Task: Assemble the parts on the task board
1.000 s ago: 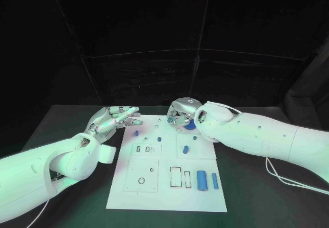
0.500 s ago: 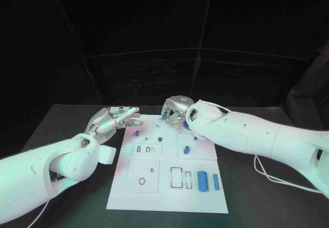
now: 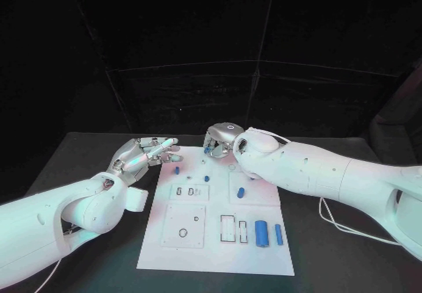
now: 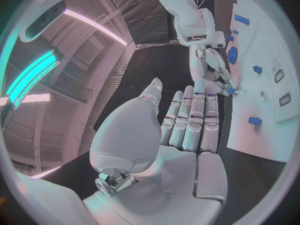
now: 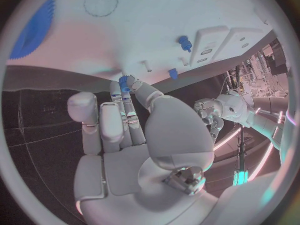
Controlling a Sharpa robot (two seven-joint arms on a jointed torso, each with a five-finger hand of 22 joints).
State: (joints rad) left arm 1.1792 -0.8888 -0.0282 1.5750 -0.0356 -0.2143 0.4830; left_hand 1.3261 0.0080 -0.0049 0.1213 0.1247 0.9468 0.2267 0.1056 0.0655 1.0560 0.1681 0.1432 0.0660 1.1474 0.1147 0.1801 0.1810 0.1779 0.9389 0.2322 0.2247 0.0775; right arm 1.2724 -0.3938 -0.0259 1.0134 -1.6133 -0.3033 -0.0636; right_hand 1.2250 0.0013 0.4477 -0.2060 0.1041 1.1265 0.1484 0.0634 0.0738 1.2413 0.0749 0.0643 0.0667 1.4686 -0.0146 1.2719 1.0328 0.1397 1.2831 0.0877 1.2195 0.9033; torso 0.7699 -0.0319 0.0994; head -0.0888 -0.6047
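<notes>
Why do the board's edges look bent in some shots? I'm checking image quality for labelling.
Wrist views: fisheye lenses curve the task board edges, and bright ceiling strips glare at the left wrist view's rim. Head view: board edges run straight, the background is dark, and a greenish-to-pink tint falls on the arms and board.

Dim, dark backdrop; ceiling strip lights glare; fisheye edges bend.

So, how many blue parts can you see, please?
9: two small pegs far left, a gear by the right robot hand, a part pinched in that hand, a piece mid-board, two small ones by the right arm, two cylinders near right; the arm may hide more.
</notes>
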